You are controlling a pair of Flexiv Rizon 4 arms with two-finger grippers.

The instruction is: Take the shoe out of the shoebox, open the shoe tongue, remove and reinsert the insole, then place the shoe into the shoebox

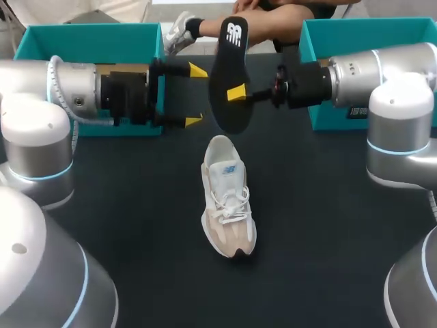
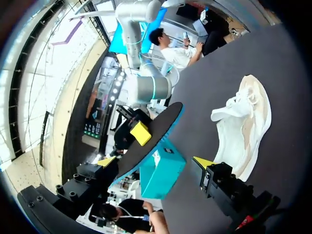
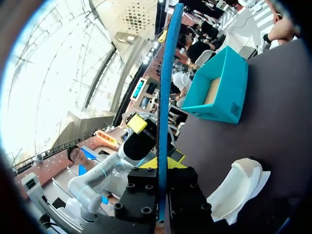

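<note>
**A:** What has the right claw (image 3: 163, 165) got?

**B:** Its two yellow tips are clamped on the insole (image 1: 229, 75), one on each flat face. The right wrist view shows this best: the insole runs edge-on, a thin blue line straight out between the fingers. The head view shows only one tip, against the black face, but it gives the outline. The insole stands upright in the air over the counter (image 1: 136, 225).

**A:** And the left claw (image 1: 196, 96)?

**B:** Its fingers are apart and hold nothing. From above, its tips sit just beside the insole's edge, and whether they touch cannot be told. Its own wrist view puts the insole ahead of the spread fingers, with the right claw's tip on the dark face.

**A:** Where is the shoe (image 1: 229, 205)?

**B:** It is on the counter below the insole, resting on its sole with the laces up and the toe toward the robot. The wrist views see it only from the side.

**A:** And the boxes?

**B:** There are two teal ones at the far edge, the left box (image 1: 89, 34) behind the left arm and the right box (image 1: 355, 31) behind the right. The right wrist view looks into the left box, which is open with a tan inside. The left wrist view shows only an outer corner of the right box.
</note>
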